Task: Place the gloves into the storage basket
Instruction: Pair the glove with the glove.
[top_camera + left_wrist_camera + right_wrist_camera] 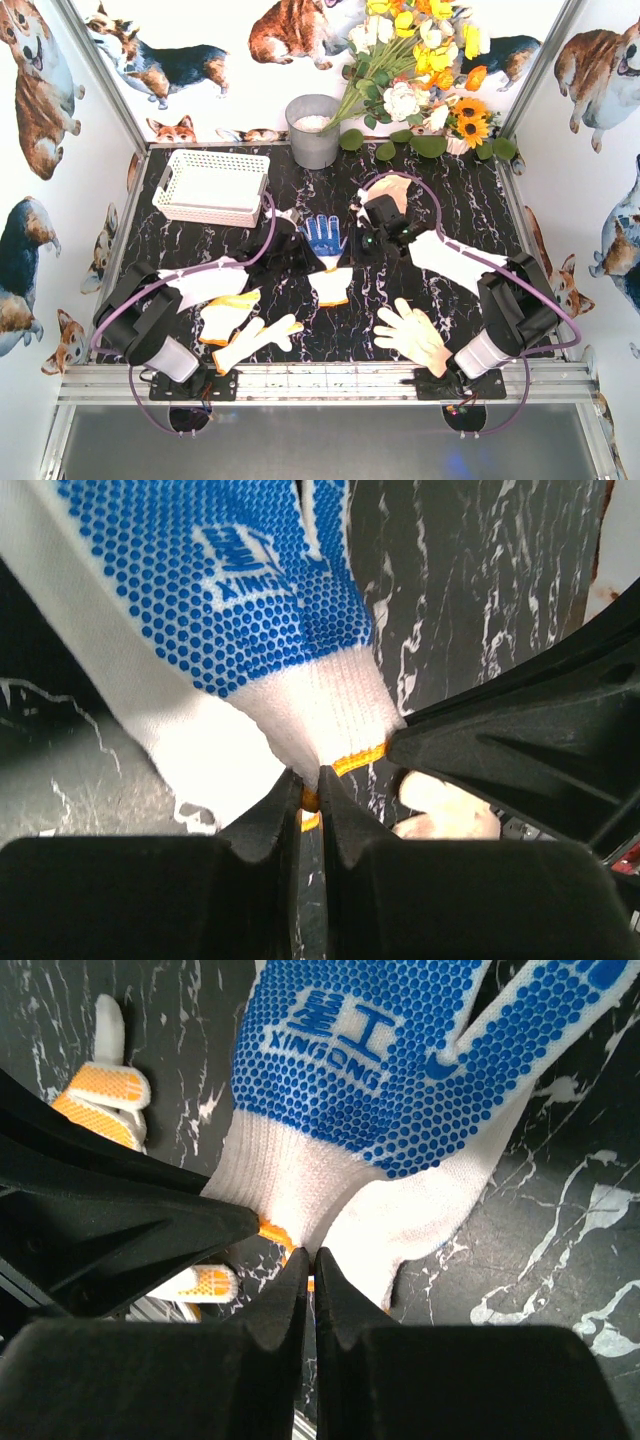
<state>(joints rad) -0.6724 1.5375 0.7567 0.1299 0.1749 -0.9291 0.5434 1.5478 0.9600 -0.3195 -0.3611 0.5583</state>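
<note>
- Shows the blue-dotted white knit glove (323,235) near the middle of the black marble-patterned tabletop (470,200), fingers pointing toward the far edge, not yet in the basket; cannot tell whether lifted or lying flat.
- Shows the left gripper (310,780) clenched on the glove's orange-trimmed cuff, and the right gripper (305,1257) pinched on the same hem just beside it, the two sets of fingers nearly touching.
- Places the shallow white lattice-sided plastic storage basket (205,212) at the far left, well apart from the held glove.
- Leaves other gloves loose on the table: a yellow fabric glove with orange cuff (228,318) by the left arm, a cream fabric glove (412,332) near the right base.
- Risks stretching the cuff, or pulling it from one grip, should the arms travel at unequal pace.
- Risks a slip, since only the thin hem sits between the jaws.
- Risks contact between the crowded fingers during the carry.
- Risks snagging the dangling glove fingers on the basket's near wall and shoving the light basket.
</note>
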